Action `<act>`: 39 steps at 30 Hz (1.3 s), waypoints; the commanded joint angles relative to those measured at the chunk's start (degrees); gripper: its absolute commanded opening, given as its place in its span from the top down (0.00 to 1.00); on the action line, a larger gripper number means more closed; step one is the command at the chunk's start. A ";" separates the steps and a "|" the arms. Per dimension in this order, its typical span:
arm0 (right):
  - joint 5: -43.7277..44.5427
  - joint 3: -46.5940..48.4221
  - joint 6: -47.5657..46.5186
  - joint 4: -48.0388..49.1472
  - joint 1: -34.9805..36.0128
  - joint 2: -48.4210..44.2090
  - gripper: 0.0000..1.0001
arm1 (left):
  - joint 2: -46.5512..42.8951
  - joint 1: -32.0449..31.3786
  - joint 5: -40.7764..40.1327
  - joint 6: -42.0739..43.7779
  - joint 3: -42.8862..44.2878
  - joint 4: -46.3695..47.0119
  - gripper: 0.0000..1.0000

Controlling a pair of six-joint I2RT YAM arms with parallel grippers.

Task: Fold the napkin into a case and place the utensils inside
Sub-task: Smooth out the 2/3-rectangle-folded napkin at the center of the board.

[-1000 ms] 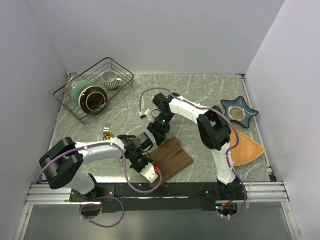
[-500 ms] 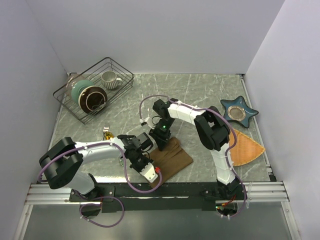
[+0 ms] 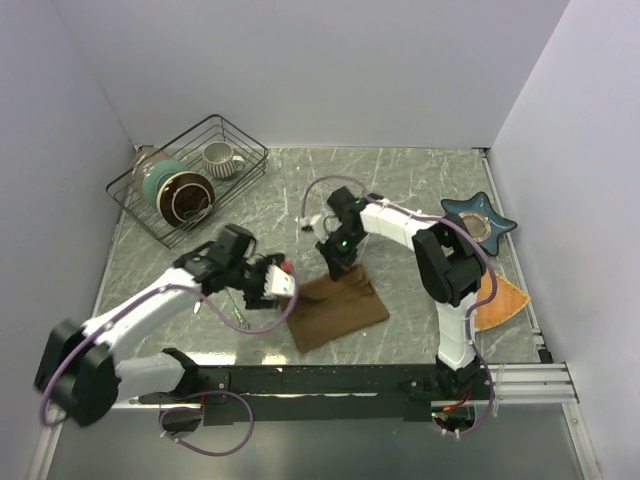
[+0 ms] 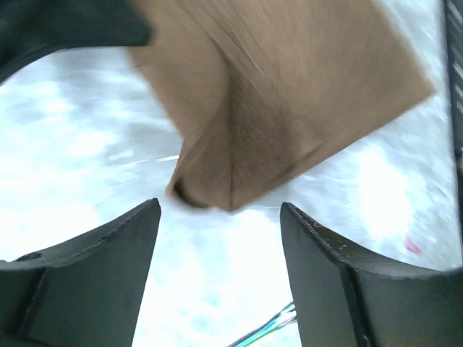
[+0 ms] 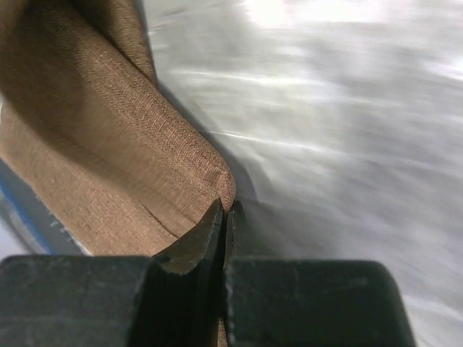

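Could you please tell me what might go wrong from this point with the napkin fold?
The right gripper pinches only a thin edge of the napkin, so the cloth may slip free. The left gripper is open and holds nothing, so a pull could drag the whole napkin instead of folding it.

Grey marble-look tabletop [image 3: 400, 175], boxed by plain white walls [image 3: 300, 70] at back, L & R edges. Alu rail [image 3: 520, 380] along near edge.
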 commanded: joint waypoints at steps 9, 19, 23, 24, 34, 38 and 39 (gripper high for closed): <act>9.05 11.69 3.78 7.79 -8.42 3.72 1.00 | -1.45 11.73 5.03 -28.98 0.45 17.51 0.25; 6.06 12.39 6.15 3.84 -9.74 5.83 1.00 | 22.03 17.10 12.93 -39.30 23.28 16.59 0.35; 3.52 11.25 8.96 1.72 -10.53 6.80 1.00 | 31.07 17.10 18.36 -27.92 31.91 5.72 0.44; 3.16 10.73 10.62 1.81 -10.79 6.71 1.00 | 32.23 17.10 19.17 -24.82 33.32 3.32 0.45; 0.79 6.33 17.67 2.86 -11.50 6.79 1.00 | 42.87 16.31 21.90 -4.85 45.72 -14.80 0.52; 1.49 6.59 18.37 3.39 -11.58 6.97 1.00 | 44.28 15.00 20.41 -1.25 46.60 -15.51 0.52; 1.49 6.85 18.46 3.31 -11.58 7.15 1.00 | 44.37 14.64 20.14 -0.54 46.69 -15.69 0.53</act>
